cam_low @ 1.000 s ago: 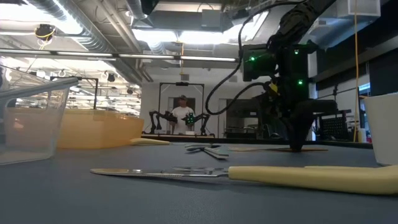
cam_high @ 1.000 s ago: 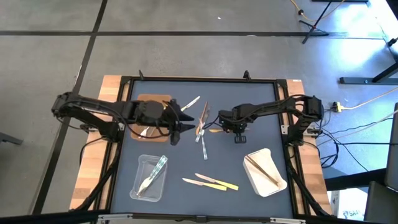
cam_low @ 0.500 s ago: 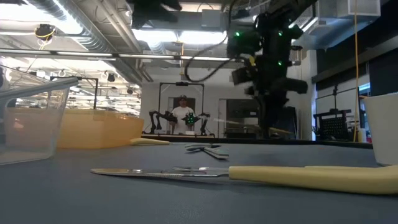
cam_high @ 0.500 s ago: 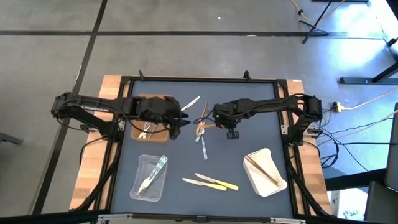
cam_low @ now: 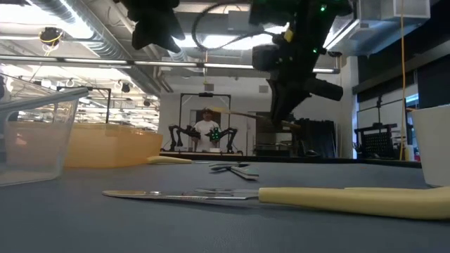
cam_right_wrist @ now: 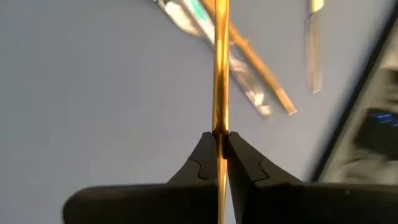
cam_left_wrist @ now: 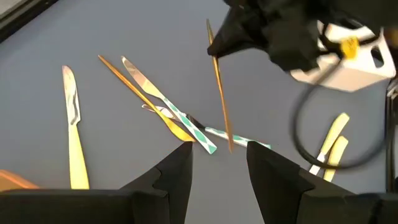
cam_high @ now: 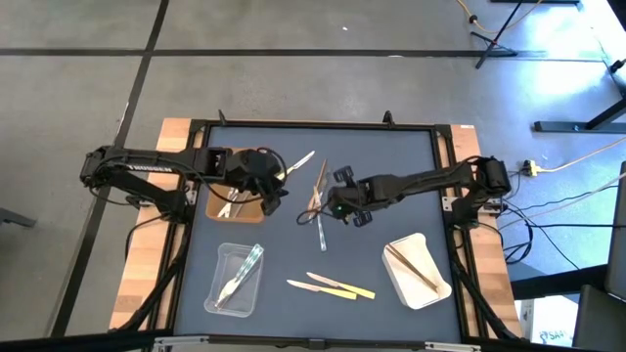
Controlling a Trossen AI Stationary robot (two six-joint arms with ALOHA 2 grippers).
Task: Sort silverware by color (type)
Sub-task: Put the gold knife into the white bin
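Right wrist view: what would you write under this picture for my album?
The right gripper pinches a thin gold-coloured utensil above the dark mat.

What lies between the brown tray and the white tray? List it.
In the high view, between the brown tray and white tray: the crossed utensil pile and the right gripper, gripping a gold-coloured utensil.

Bright even overhead light, soft shadows, glaring ceiling lamps (cam_low: 211,39) in low view, blurred wrist views
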